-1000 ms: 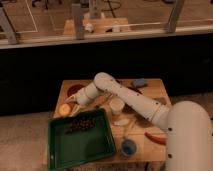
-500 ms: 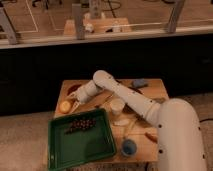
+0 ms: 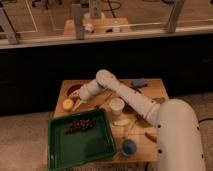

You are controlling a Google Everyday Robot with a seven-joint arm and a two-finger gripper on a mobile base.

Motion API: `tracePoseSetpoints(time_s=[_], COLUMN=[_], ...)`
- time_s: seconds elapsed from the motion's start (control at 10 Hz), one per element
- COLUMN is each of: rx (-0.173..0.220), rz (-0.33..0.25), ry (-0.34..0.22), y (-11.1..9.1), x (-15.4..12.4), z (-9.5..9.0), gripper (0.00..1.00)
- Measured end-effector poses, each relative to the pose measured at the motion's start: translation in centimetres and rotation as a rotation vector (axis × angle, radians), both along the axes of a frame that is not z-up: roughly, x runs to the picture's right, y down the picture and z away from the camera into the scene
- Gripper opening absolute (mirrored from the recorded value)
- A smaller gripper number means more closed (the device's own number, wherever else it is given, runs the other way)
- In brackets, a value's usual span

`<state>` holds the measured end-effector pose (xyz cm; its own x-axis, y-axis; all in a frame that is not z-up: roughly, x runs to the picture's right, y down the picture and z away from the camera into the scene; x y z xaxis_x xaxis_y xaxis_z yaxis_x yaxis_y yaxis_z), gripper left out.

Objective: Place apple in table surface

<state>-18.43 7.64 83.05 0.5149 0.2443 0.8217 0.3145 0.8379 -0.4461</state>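
The apple (image 3: pixel 68 104) is a small yellow-orange fruit at the left edge of the light brown wooden table surface (image 3: pixel 150 90). It rests just above the green tray's top left corner. My gripper (image 3: pixel 76 102) is at the end of the white arm, right next to the apple on its right side, low over the table. Whether it touches the apple cannot be told.
A green tray (image 3: pixel 80 142) with a dark bunch of grapes (image 3: pixel 80 124) sits at the front left. A white cup (image 3: pixel 116 106), a blue bowl (image 3: pixel 129 146), a blue object (image 3: pixel 139 83), a dark red bowl (image 3: pixel 74 91) and a pale banana (image 3: pixel 121 121) lie on the table.
The arm has swung slightly left and down, carrying the apple lower toward the table's left edge.
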Motion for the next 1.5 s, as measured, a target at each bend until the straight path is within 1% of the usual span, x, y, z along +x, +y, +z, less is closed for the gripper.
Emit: tracePoseSetpoints(time_s=[0.3,0.8,1.1,1.2,1.3,1.5], rx=[-0.01,-0.04,-0.052,-0.053,-0.053,-0.055], rz=[-0.021,-0.091,-0.109,-0.113,-0.114,-0.12], ry=[0.03,0.036,0.037,0.039,0.041,0.045], y=[0.7,2.2,2.5,2.5,2.4,2.5], x=[-0.2,-3.7,-4.5,-4.4,-4.4,-4.4], z=[1.1,3.1,4.1,4.4,4.5,4.6], gripper=[0.14,0.14,0.14,0.17,0.23,0.45])
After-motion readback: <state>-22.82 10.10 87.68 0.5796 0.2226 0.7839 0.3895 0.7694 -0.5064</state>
